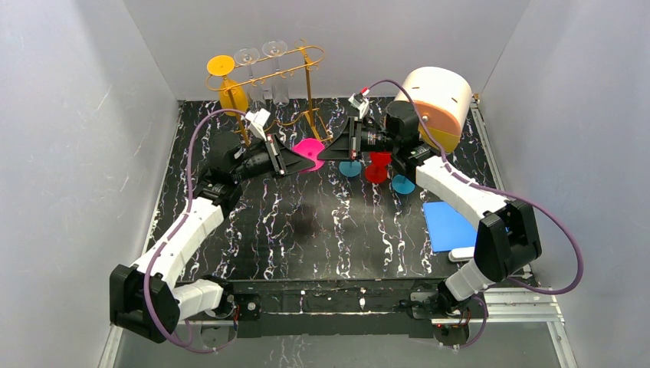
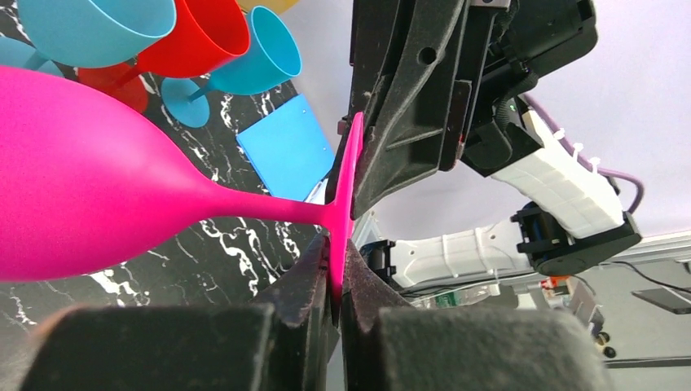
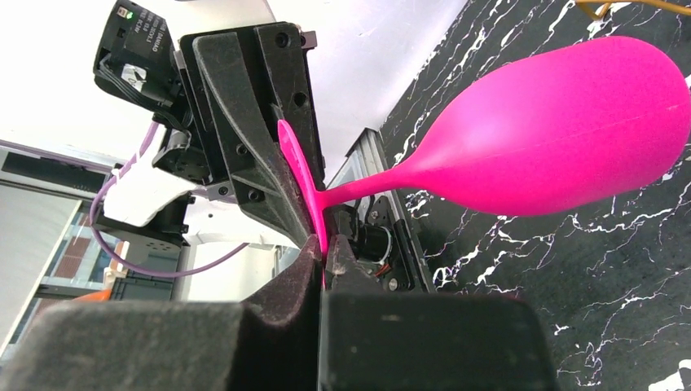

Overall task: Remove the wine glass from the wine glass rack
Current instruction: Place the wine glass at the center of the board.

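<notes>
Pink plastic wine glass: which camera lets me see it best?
The right wrist view: the pink plastic wine glass is big there, and its bowl, stem and foot all show. The left wrist view cuts off its bowl at the picture's edge. The top view shows only a small pink patch, far away.

In the left wrist view the pink wine glass (image 2: 98,204) runs off the left edge and the lower rim of its foot is buried between blurred fingers (image 2: 301,293); a blue glass (image 2: 90,28) and the red glass (image 2: 195,37) are cropped at the top. From above, the left gripper (image 1: 295,159) and right gripper (image 1: 323,152) cover only the edge of the pink foot
</notes>
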Available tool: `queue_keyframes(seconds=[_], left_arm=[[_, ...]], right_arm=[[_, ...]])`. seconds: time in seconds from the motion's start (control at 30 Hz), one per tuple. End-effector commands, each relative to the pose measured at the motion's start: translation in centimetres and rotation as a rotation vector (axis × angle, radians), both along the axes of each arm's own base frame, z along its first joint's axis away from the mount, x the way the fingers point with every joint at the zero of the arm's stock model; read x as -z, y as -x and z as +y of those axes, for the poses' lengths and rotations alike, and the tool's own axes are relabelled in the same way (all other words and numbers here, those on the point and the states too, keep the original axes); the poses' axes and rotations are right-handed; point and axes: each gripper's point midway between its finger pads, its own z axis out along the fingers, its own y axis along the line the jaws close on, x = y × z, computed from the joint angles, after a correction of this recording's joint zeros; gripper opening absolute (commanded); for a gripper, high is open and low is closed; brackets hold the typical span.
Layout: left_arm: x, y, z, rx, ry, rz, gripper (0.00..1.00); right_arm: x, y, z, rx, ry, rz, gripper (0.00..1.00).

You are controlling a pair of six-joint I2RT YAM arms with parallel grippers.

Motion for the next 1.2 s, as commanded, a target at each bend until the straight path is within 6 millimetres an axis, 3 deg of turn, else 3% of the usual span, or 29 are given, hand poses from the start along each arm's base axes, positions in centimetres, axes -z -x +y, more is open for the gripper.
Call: queue_keyframes(seconds=[0.0, 0.07, 0.17, 0.27, 0.53, 0.6, 0.73, 0.9, 0.97, 1.17], left_arm=[[-0.5, 0.9, 0.3, 0.046, -0.085, -0.086, 0.0], [-0.2, 1.4, 0.5, 0.075, -0.132, -0.109, 0.0], [-1.3, 2.4, 0.4, 0.133, -0.128, -0.2, 0.0], [-2.6, 3.2, 0.6, 0.143, -0.123, -0.308, 0.0], [-2.1, 5.1, 1.4, 0.189, -0.169, -0.485, 0.0], [-1.3, 5.1, 1.6, 0.184, -0.198, -0.512, 0.0], [0.8, 7.7, 2.0, 0.318, -0.237, -0.694, 0.0], [1.8, 9.6, 2.6, 0.377, -0.258, -0.839, 0.0], [4.1, 10.9, 3.8, 0.468, -0.374, -0.887, 0.0], [4.2, 13.5, 3.9, 0.575, -0.303, -0.863, 0.0]], right_arm=[[-2.6, 0.9, -0.5, -0.016, -0.054, -0.082, 0.14], [-2.7, 0.9, -0.6, -0.008, -0.049, -0.093, 0.29], [-3.2, 1.3, -1.0, -0.027, -0.067, -0.124, 0.48], [-4.2, 1.9, -1.7, -0.027, -0.111, -0.165, 0.56], [-5.6, 0.1, -4.3, 0.118, -0.141, -0.209, 0.62], [-5.4, -0.6, -4.9, 0.166, -0.128, -0.206, 0.63], [-5.1, -1.6, -5.8, 0.234, -0.1, -0.203, 0.63], [-6.2, -0.9, -6.6, 0.22, -0.154, -0.233, 0.65], [-5.8, -1.6, -6.8, 0.218, -0.145, -0.17, 0.65], [-7.0, -0.6, -5.7, 0.023, -0.23, -0.057, 0.64]])
